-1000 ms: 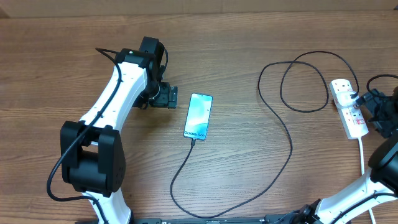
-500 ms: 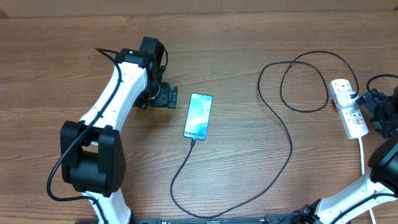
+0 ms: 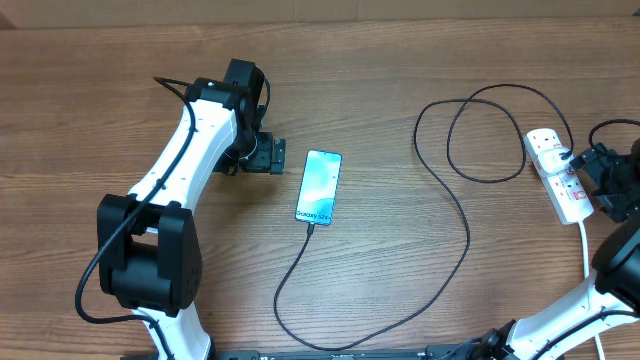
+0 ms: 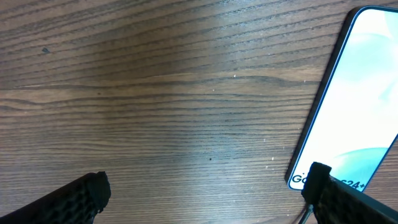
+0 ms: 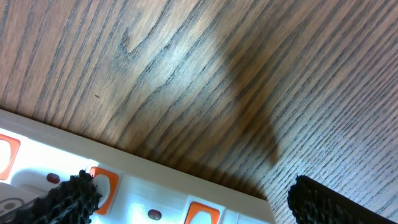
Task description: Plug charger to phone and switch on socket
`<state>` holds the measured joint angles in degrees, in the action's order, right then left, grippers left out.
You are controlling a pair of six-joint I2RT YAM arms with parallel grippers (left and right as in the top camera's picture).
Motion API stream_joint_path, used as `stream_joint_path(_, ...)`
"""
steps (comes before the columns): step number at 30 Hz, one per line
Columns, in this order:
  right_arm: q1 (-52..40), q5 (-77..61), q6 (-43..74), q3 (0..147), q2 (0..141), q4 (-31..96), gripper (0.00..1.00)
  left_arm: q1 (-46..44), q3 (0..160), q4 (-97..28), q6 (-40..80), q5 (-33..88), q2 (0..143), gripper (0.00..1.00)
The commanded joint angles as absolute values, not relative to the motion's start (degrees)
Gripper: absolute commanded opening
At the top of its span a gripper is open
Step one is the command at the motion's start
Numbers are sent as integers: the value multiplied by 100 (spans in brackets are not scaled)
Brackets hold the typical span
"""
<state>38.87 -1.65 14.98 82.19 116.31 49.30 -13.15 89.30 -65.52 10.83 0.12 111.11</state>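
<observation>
The phone (image 3: 319, 187) lies screen up at the table's middle, and also shows in the left wrist view (image 4: 360, 93). The black charger cable (image 3: 455, 215) meets the phone's bottom edge, curves right and loops up to the white socket strip (image 3: 562, 180). My left gripper (image 3: 277, 158) is open and empty just left of the phone, and in its wrist view (image 4: 205, 190) the right finger (image 4: 339, 196) overlaps the phone's bottom corner. My right gripper (image 3: 597, 170) is open over the strip (image 5: 155, 186). Its left fingertip (image 5: 68, 196) sits by an orange-red switch (image 5: 104, 185).
The strip's white cord (image 3: 583, 250) runs down toward the table's front right. The black cable's loops (image 3: 490, 130) lie left of the strip. A second switch (image 5: 202, 214) shows between the right fingers. Bare wood surrounds the phone.
The strip's far end has shifted slightly left under my right gripper. The left arm and phone have not moved, but the cable's loops near the strip have shifted slightly left.
</observation>
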Motion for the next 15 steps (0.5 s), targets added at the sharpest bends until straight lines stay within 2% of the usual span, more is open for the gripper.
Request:
stream_joint_path(1,3601,-550,1299,8136,11679,5133,100,-1343,8973,-6549,1184,-60,10991,100)
stream_joint_path(15,3601,-548,1302,8136,11679,5251,100,-1345,8973,-6549,1184,-60,10991,100)
